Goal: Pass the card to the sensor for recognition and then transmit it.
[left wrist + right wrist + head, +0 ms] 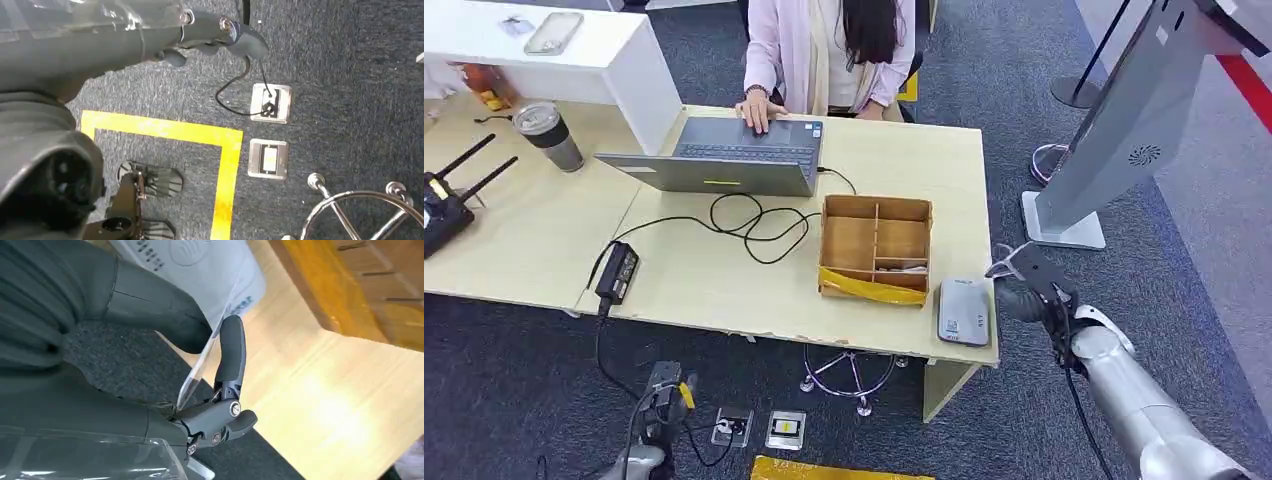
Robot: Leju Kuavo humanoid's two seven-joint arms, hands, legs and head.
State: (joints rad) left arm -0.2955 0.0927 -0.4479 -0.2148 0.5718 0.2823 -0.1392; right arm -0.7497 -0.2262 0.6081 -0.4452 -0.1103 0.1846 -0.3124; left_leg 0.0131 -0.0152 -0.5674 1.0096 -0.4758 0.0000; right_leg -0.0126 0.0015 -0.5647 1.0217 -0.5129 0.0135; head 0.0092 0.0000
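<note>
Holding a thin clear card point(207, 352) pinched between thumb and a dark finger, your right hand point(1034, 275) hangs just off the surface's point(724, 290) right edge, beside the grey card reader point(964, 311). That reader lies flat at the near right corner of the surface, just beside the open cardboard box point(876, 248) with the yellow tape along its front. In the right wrist view the card stands edge-on, its long side running from the fingers point(231, 347) out toward the reader's pale face point(200, 260), which lies beyond the fingertips and slightly over the surface's edge from them.

Your coming move turns on that one line: the reader sits inboard of the hand, toward the robot's left, so the card has to travel across the surface's edge and come down flatter over the reader's top. As it stands the card looks tilted rather than parallel to the reader; judge for yourself whether a wrist turn is called for before the pass.

Your left hand point(220, 37) hangs low at the robot's side over the dark carpet, above the floor sockets point(270, 102); its fingers appear curled in on nothing. It is well apart from the reader, so the right hand is plainly the nearer.

A person sits at a laptop point(724, 160) across the surface.
</note>
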